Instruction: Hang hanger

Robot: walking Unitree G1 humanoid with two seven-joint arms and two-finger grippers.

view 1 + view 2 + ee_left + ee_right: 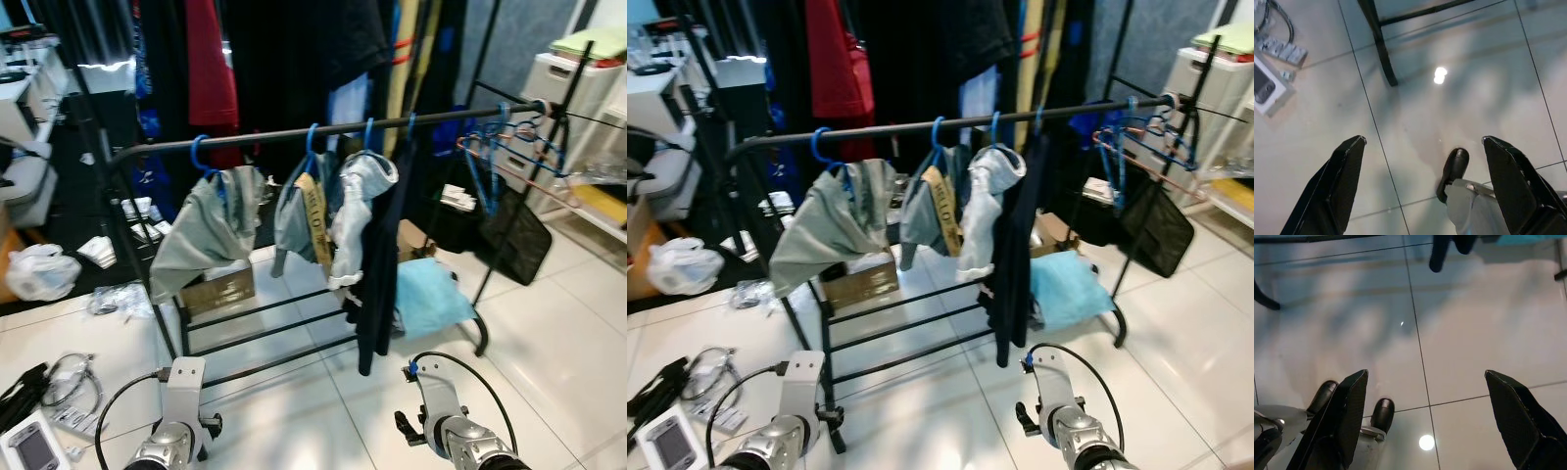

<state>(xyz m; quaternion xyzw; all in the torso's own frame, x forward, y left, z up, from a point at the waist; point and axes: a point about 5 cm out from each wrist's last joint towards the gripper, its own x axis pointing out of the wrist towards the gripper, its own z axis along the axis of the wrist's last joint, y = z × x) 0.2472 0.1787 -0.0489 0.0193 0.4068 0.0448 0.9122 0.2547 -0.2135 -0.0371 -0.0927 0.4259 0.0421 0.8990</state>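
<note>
Both pincers hang spread above tiles before clothes rack.

glossy white tiled floor | matt black metal clothes rail | blue plastic hangers | soft grey cloth garments | matt black gripper fingers
</note>
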